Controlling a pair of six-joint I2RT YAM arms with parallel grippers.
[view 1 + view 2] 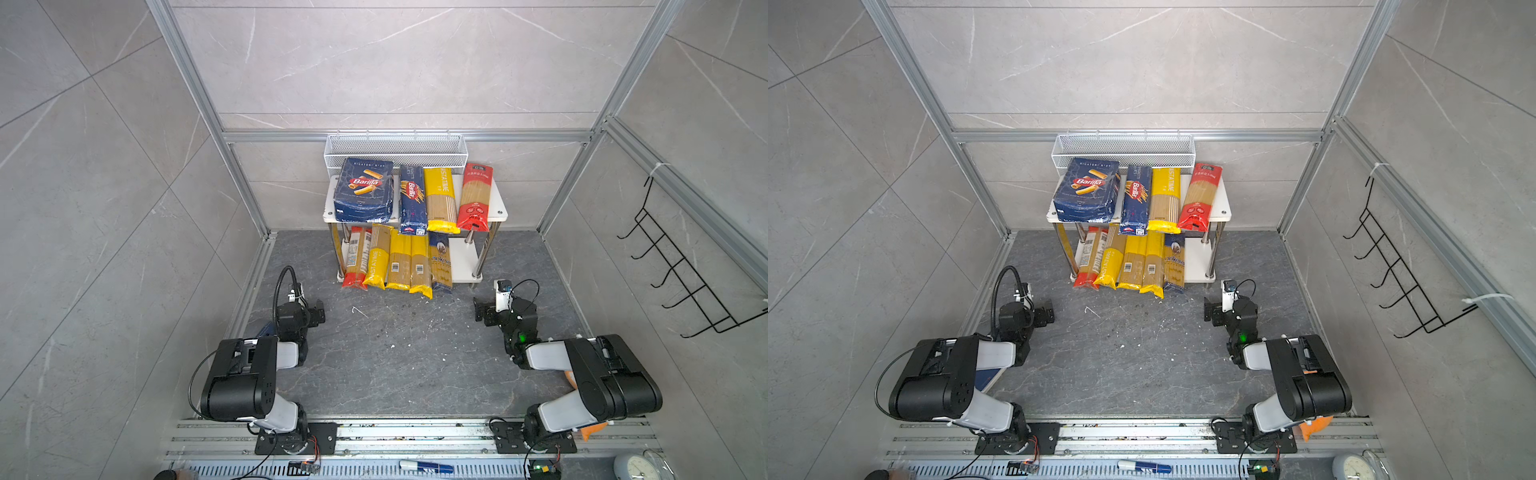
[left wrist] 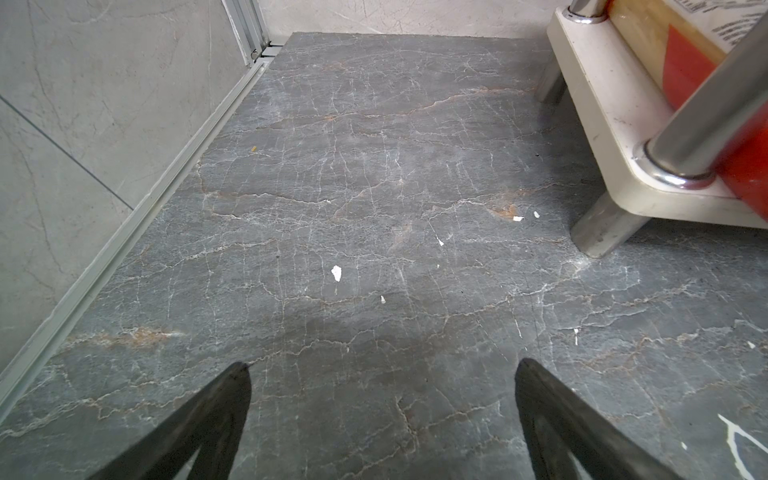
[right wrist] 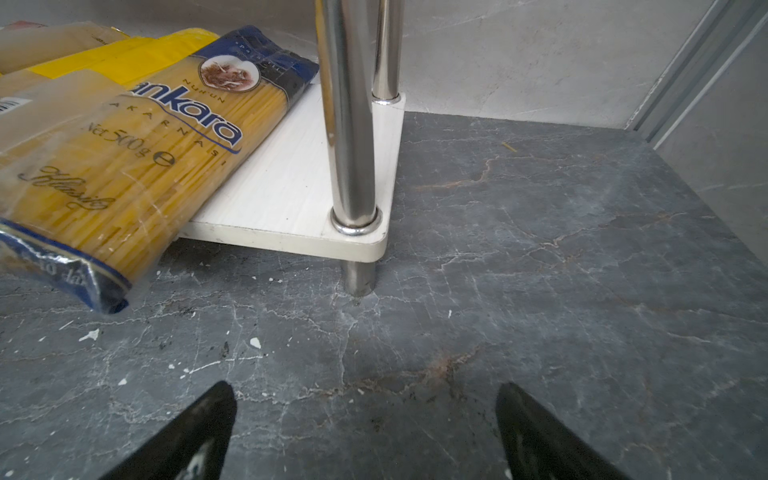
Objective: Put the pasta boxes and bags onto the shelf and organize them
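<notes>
Both the left gripper point(image 1: 319, 313) and right gripper point(image 1: 480, 311) hung wide open and empty at lower frame, with all pasta boxes point(image 1: 365, 189) and bags point(image 1: 399, 262) lying on the shelf point(image 1: 500, 210) at upper centre, so a good finish probably meant nudging the overhanging lower bags squarely inward.

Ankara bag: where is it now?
In both top views the ankara bag lies on the lower shelf board, rightmost of five, next to a yellow bag.
</notes>
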